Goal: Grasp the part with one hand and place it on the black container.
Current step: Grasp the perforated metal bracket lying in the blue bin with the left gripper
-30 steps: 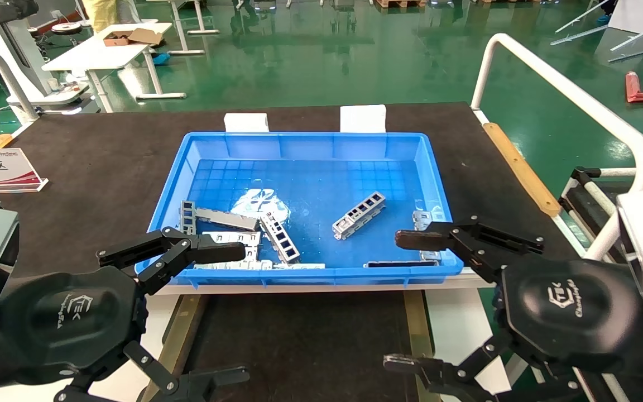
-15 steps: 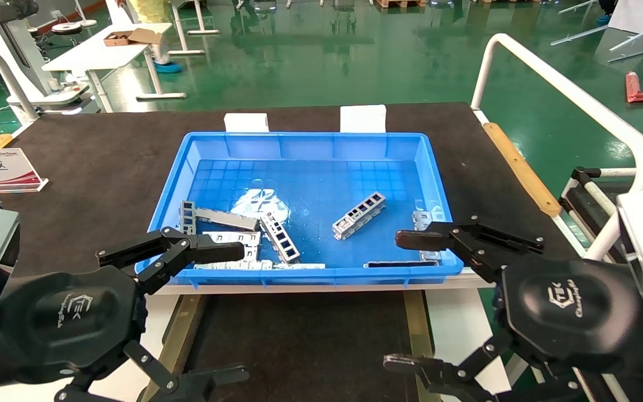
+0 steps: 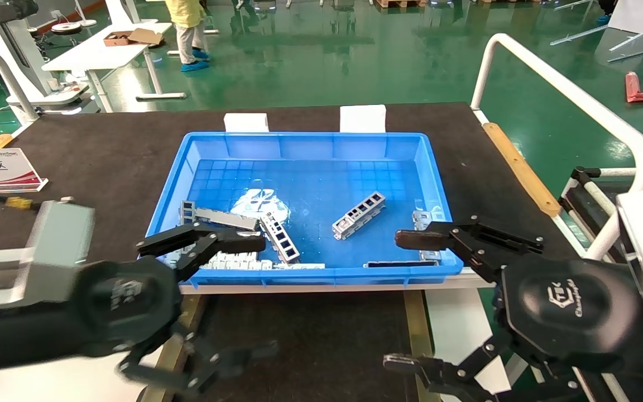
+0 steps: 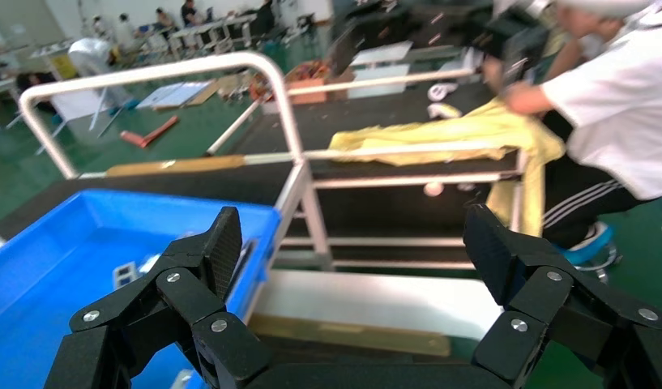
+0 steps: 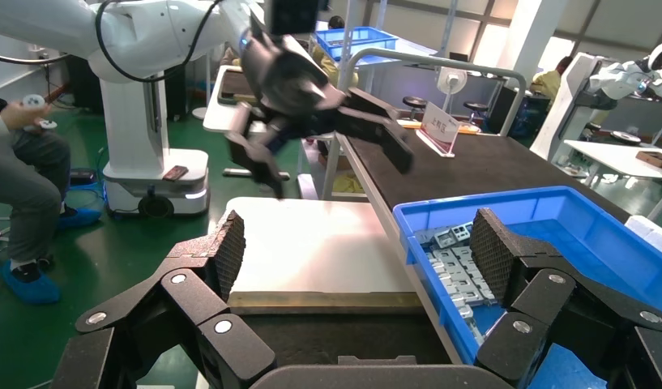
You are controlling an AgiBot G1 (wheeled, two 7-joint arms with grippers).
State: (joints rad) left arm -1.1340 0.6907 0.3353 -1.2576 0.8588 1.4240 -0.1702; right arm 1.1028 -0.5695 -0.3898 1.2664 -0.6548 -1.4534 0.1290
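**Factory hall with a glossy green floor**

A shiny green floor [image 3: 321, 61] stretches beyond the dark tabletop [image 3: 104, 151] and mirrors the overhead light. Far off stands a white work table [image 3: 98, 53] with an open cardboard box [image 3: 132, 37] on it; a person in yellow [image 3: 187, 28] walks just past it. A white tubular railing [image 3: 567, 95] curves along one side of the tabletop. A red object [image 3: 642, 89] lies on the floor beyond the railing.
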